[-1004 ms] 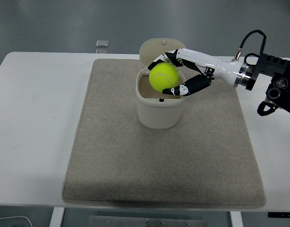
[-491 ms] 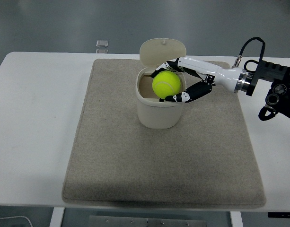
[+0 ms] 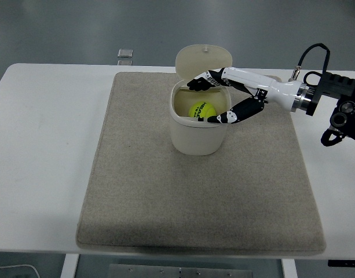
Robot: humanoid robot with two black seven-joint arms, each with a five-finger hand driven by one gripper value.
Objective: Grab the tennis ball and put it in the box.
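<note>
Item: yellow-green tennis ball point(image 3: 202, 110), lay inside the cream lidded box point(image 3: 199, 136), which stood upper centre of the frame on a beige mat point(image 3: 136, 191) over the white surface point(image 3: 44, 145), its lid point(image 3: 204, 59) tipped back. Right hand point(image 3: 219, 101) reached in from the right edge, poised over the box opening, fingers point(image 3: 223, 118) spread apart and holding nothing. A small clear object point(image 3: 125, 54) sat at the surface's far edge.
</note>
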